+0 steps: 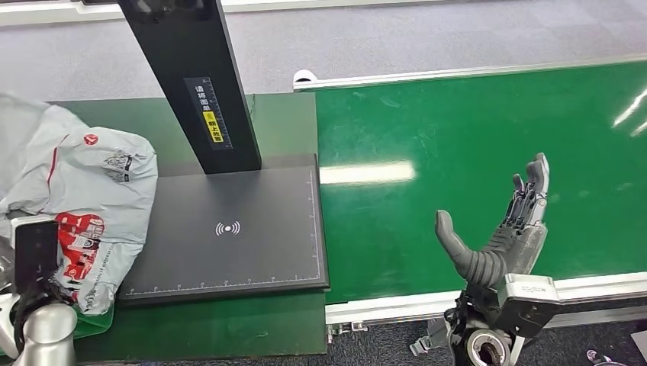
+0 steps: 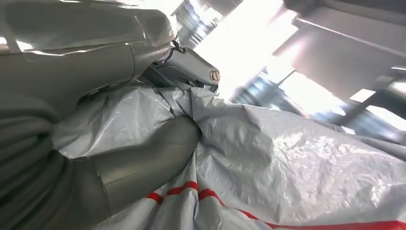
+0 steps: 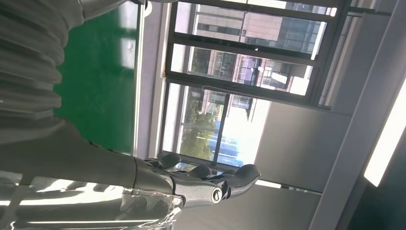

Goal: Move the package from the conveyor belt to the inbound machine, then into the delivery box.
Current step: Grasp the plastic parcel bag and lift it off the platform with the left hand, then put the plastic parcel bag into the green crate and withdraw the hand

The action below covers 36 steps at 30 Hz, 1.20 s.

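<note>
Head view has the grey package point(image 1: 84, 198) held up over the green box to the left of the black scanner pad point(image 1: 229, 236). Left hand point(image 2: 95, 143) is clamped on the plastic, thumb pressed into a fold. Right hand point(image 1: 507, 236) hangs spread and empty over the green belt point(image 1: 458, 130). My worry: that film is slick and floppy, so a drag could slip the grip or snag on the pad's raised edge or the upright post point(image 1: 194, 84). Plenty of open room rightward.
</note>
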Available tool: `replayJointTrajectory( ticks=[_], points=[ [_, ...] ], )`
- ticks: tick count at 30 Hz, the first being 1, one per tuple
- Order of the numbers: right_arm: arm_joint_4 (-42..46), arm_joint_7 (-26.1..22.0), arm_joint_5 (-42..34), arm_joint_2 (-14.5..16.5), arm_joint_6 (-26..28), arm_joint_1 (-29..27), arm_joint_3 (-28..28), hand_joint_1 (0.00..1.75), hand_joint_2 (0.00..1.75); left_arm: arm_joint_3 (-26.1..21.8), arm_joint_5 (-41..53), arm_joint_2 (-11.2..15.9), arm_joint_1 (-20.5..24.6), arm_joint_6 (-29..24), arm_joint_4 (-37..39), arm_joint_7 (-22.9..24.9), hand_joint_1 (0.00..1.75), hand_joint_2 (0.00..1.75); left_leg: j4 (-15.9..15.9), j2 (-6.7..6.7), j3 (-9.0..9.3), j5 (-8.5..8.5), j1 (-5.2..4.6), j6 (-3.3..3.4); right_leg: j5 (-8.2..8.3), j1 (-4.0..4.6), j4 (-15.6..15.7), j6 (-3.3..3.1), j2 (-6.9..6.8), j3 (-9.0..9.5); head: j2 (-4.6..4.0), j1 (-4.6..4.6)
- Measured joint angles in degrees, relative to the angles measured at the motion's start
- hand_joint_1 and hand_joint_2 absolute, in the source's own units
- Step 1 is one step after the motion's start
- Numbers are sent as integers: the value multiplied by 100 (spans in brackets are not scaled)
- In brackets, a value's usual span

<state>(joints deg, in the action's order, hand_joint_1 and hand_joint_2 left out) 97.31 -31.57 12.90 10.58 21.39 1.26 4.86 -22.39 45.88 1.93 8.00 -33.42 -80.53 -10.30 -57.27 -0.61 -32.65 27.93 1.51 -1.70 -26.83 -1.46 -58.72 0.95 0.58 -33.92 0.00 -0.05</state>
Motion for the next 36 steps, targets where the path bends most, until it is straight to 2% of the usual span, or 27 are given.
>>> replayJointTrajectory(
  ticks=[5,12,16,22,26,32,34,35,36],
  points=[
    [-23,54,33,0,141,-5,49,0,175,-481,791,120,164,-517,774,388,170,175,-1,0,-1,0,-1,0,0,-1,1,0,0,-1,0,0],
    [-48,121,125,17,238,-18,121,0,175,-743,1000,103,205,-624,996,563,173,175,0,2,0,0,0,0,0,0,1,0,1,-2,0,-1],
    [-62,145,149,28,263,-20,122,0,175,-958,926,46,214,-629,994,376,174,175,0,2,0,0,0,0,0,0,0,0,1,-2,0,-1],
    [-91,167,151,31,317,-27,133,0,175,-1638,1162,-278,277,-636,688,-436,175,175,-1,3,0,0,-1,0,0,-1,1,0,3,-2,0,0],
    [-101,167,151,31,322,-30,146,0,175,-1944,1176,-446,301,-636,510,-534,175,175,-1,0,-1,1,-1,0,0,-1,1,0,2,-3,0,-1],
    [-105,167,151,31,323,-31,158,0,175,-2122,1182,-576,313,-636,390,-542,174,175,0,1,0,0,0,0,0,0,1,0,2,-2,0,-2],
    [-105,167,151,31,324,-31,160,0,175,-2153,1183,-603,313,-636,377,-549,160,175,-1,1,0,0,0,0,0,0,1,0,2,-1,0,-1],
    [-105,167,151,31,324,-31,160,0,175,-2166,1182,-615,313,-636,371,-566,129,175,-1,1,0,0,0,0,0,0,1,0,2,-1,0,-1],
    [-106,167,151,31,325,-31,161,0,175,-2182,1169,-630,314,-636,357,-595,90,175,-1,1,0,0,0,0,0,0,1,0,2,0,0,0]
  ],
)
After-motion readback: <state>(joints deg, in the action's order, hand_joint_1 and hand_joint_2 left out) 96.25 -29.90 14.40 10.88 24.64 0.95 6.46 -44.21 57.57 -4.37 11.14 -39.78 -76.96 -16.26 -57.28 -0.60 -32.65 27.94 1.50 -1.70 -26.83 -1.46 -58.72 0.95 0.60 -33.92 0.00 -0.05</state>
